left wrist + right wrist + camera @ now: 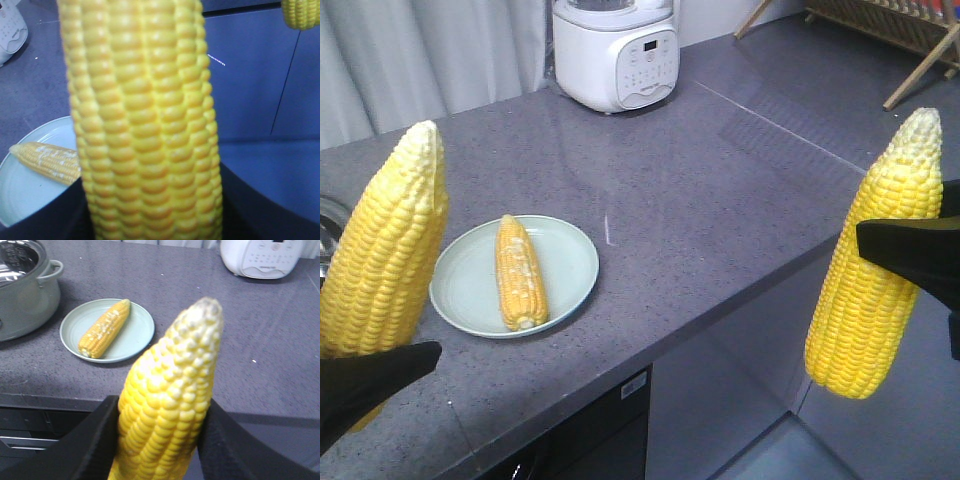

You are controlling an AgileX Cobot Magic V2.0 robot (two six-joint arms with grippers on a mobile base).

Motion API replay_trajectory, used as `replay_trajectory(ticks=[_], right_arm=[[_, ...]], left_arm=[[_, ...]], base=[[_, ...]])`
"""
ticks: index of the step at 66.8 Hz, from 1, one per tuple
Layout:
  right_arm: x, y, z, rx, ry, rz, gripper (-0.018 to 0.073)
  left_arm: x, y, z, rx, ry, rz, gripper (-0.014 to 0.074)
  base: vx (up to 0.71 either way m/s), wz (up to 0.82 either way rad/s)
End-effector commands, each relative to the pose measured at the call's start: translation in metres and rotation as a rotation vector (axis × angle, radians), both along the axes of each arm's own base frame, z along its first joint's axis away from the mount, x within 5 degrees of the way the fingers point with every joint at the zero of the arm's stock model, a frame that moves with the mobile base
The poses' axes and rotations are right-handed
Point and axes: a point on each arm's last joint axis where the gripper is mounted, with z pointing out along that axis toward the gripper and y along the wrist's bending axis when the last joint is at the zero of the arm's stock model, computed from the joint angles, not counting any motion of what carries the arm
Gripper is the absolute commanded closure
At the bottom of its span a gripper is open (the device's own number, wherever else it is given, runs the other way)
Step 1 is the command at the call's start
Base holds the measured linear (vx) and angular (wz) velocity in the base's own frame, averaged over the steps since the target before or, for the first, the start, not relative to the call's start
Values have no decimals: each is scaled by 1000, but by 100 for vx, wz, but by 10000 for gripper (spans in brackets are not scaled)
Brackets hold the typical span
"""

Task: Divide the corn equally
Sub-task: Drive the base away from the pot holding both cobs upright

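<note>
One corn cob (pixel 520 272) lies lengthwise on a pale green plate (pixel 470 285) on the grey counter. My left gripper (pixel 370 385) is shut on a second corn cob (pixel 385 250), held upright with its pale tip up, near the counter's front left. That cob fills the left wrist view (pixel 145 125) between the black fingers (pixel 260 210). My right gripper (pixel 910 250) is shut on a third corn cob (pixel 875 290), upright, out past the counter's front edge. The right wrist view shows this cob (pixel 175 370) clamped between both fingers (pixel 95 445).
A white kitchen appliance (pixel 617 50) stands at the back of the counter. A steel pot (pixel 22 285) sits left of the plate (pixel 137 335). A wooden rack (pixel 890 30) is at the far right. The counter's front edge (pixel 740 310) drops to dark cabinets.
</note>
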Motion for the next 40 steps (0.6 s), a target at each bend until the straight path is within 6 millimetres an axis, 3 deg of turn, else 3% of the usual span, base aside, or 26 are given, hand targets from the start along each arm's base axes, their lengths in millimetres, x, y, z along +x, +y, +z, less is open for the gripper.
replay_trajectory(ticks=[1,40], right_arm=[[0,0,14,48,-79,-20,447],[0,0,14,48,-79,-20,447]], left_arm=[[2,0,13,-72,-56,24,325],[2,0,13,-72,-55,24,325]], base=[[-2,-31],[-3,-39]])
